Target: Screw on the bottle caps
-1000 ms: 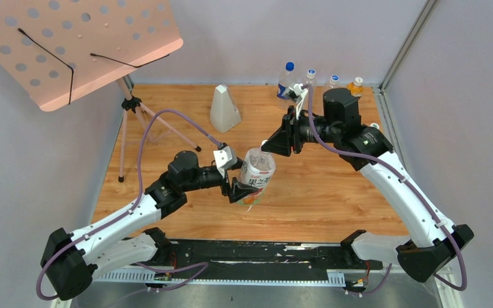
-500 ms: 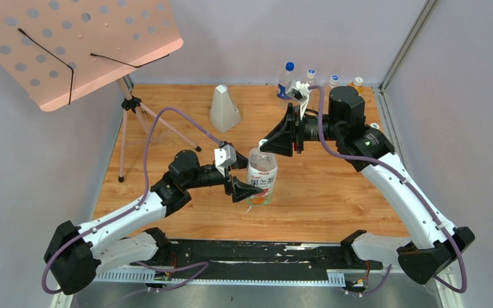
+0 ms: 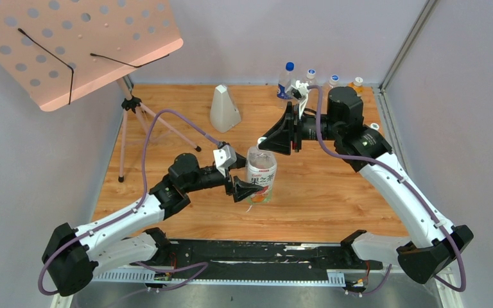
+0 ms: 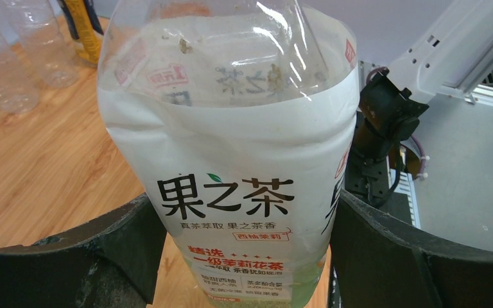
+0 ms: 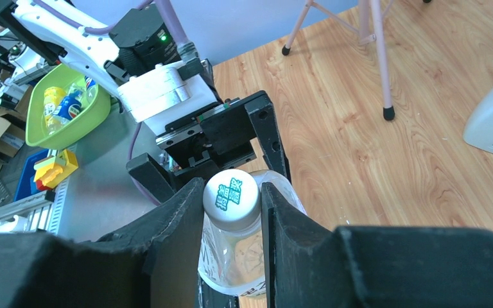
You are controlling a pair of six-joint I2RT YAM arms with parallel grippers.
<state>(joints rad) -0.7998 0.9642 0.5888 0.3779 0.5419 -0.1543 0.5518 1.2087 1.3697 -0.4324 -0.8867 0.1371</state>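
Observation:
The larger clear bottle [image 3: 260, 174], with a green-white-orange label, is held upright above the table's middle. My left gripper [image 3: 249, 187] is shut on its lower body, and the label fills the left wrist view [image 4: 244, 192] between the black fingers [image 4: 385, 256]. My right gripper [image 3: 264, 142] is shut on a white bottle cap [image 5: 232, 204] that sits on the bottle's neck [image 5: 247, 256]. Its fingers [image 5: 180, 224] press both sides of the cap. A small white round thing [image 3: 373, 127], perhaps the second cap, lies right of the right arm. I cannot pick out the smaller bottle.
A blue-capped bottle [image 3: 287, 78], two small clear bottles [image 3: 309, 77] and an orange juice bottle [image 3: 357, 83] stand along the back edge. A white cone [image 3: 223, 109] stands at the back middle. A pink music stand [image 3: 70, 45] on a tripod is at the far left.
The bottle was tilted in my left gripper and now is upright. My right gripper has shifted slightly up, still over the neck with the cap.

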